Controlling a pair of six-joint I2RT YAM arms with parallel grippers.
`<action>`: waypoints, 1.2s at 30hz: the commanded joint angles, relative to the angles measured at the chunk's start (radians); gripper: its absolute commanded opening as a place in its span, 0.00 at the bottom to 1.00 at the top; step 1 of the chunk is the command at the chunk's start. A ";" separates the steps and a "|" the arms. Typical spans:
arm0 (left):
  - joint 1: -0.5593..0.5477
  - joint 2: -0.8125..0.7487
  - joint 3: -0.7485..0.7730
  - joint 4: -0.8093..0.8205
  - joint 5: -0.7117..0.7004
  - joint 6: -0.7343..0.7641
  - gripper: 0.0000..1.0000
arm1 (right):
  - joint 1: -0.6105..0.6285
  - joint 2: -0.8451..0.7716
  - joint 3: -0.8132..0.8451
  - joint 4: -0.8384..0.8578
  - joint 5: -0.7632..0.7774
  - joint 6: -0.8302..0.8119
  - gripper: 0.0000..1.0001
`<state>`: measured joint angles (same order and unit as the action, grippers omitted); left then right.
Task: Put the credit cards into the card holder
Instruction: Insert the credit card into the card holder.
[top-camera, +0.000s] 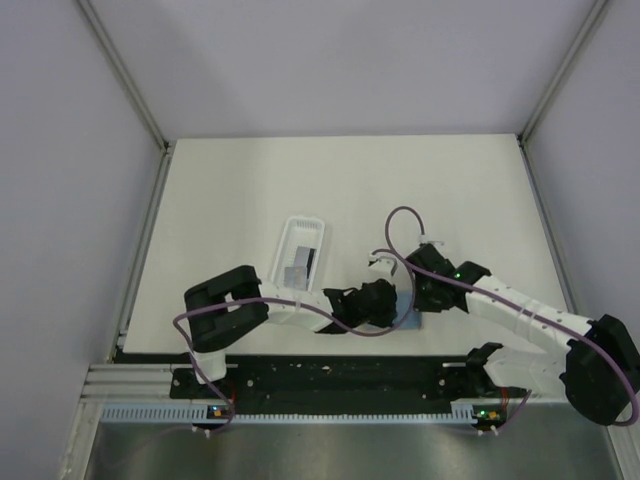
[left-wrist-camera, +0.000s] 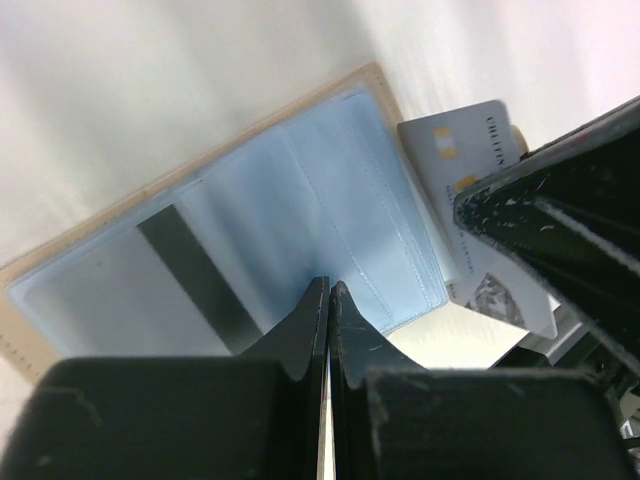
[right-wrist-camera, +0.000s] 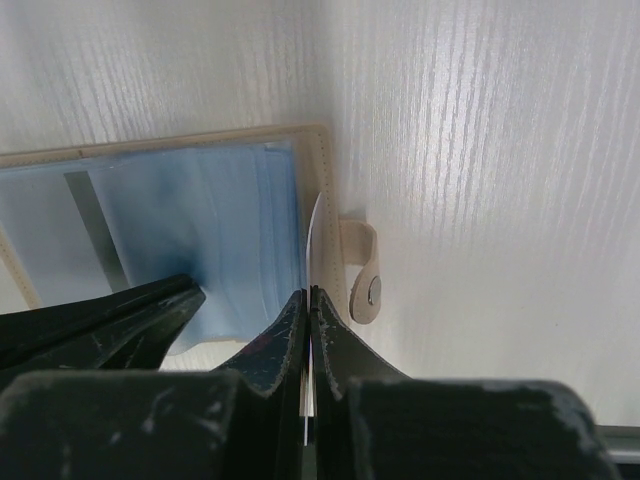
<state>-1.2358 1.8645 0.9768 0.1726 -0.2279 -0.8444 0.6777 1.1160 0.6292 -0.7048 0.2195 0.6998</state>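
Black fingers of the left gripper (left-wrist-camera: 328, 292) fill the near edge of the left wrist view. They are pressed flat together with nothing visible between them. Their tips are over the blue inside of the open card holder (left-wrist-camera: 330, 190); I cannot tell if they touch it. The right gripper (right-wrist-camera: 307, 295) is clenched too, and it pinches a credit card (left-wrist-camera: 465, 150), seen edge-on as a thin white line in its own camera.

The white table (top-camera: 250, 190) is the largest thing, with pale grey walls on the left, right and far sides. The left arm (top-camera: 290, 310) comes in from the left and the right arm (top-camera: 520, 315) from the right. Their wrists meet over the near middle of the table and hide almost all of the card holder in the top view. Just far and left of them lies a long clear tray (top-camera: 290, 232) with a few pale cards (top-camera: 300, 265) inside.

The card holder lies open and flat, with a tan border and a light blue inside with pockets. One pocket holds a card with a black stripe (left-wrist-camera: 195, 270). The pinched credit card stands at the holder's tan rim, between the blue pocket and the closing tab (right-wrist-camera: 362, 270) with its small round snap (right-wrist-camera: 373, 291). In the left wrist view a finger of the right gripper crosses this card and hides its middle.

Dark letters along the card's edge seem to read "CHILTON". The smaller print is too blurred to read. Small gold patches and a dark emblem near one corner also show.
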 joint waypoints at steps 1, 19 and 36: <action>0.007 -0.060 -0.065 -0.147 -0.059 -0.019 0.00 | -0.004 0.039 -0.022 0.030 -0.002 0.009 0.00; 0.009 -0.103 -0.110 -0.168 -0.070 -0.024 0.00 | -0.006 -0.212 -0.005 0.042 0.023 -0.034 0.00; 0.009 -0.116 -0.118 -0.168 -0.076 -0.027 0.00 | -0.004 -0.127 -0.036 0.166 -0.163 -0.037 0.00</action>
<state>-1.2320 1.7687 0.8917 0.1047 -0.2775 -0.8822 0.6758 0.9634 0.5934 -0.5484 0.0128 0.6411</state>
